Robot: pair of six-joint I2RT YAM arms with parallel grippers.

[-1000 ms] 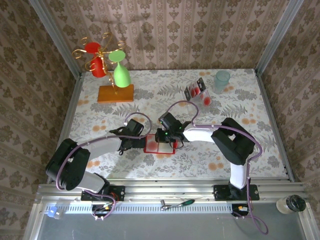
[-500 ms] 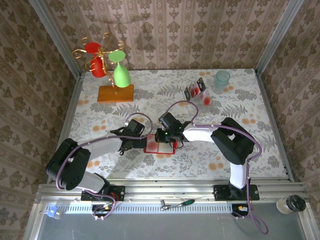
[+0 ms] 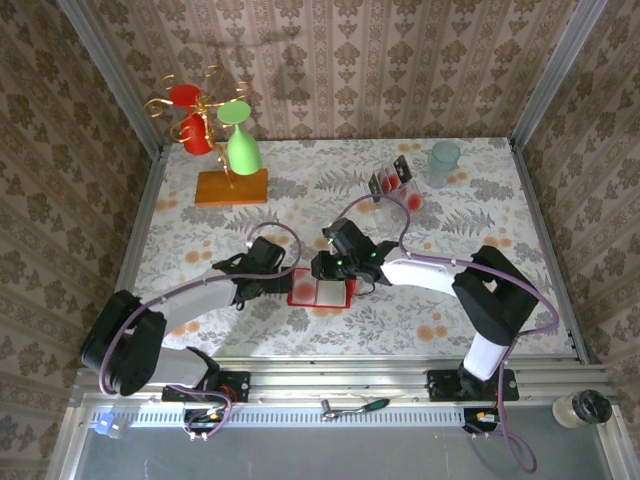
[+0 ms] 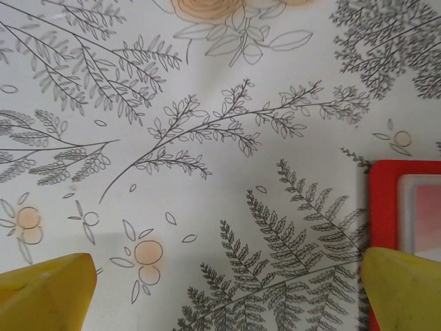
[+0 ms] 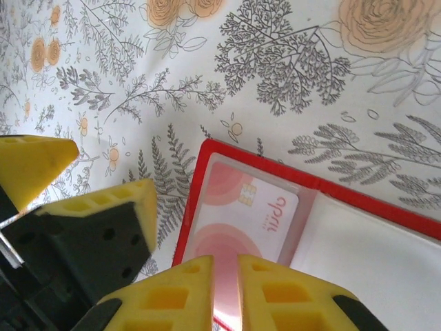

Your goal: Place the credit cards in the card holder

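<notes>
The red wallet (image 5: 358, 255) lies open on the counter (image 5: 310, 69), with one card (image 5: 241, 214) in its pocket. The right fingers (image 5: 275, 289) hover over that pocket, a narrow slit apart. The left fingers (image 4: 41, 293) stand wide, one tip beside the wallet's edge.

My surface (image 3: 480, 215) is brightly and evenly lit from above, with no glare. Shadows are soft: a faint one sits on the back wall (image 3: 290, 70). Through my left wrist the surface reads crisp, while my yellow fingertips (image 4: 45, 293) in the corners go slightly soft.
</notes>
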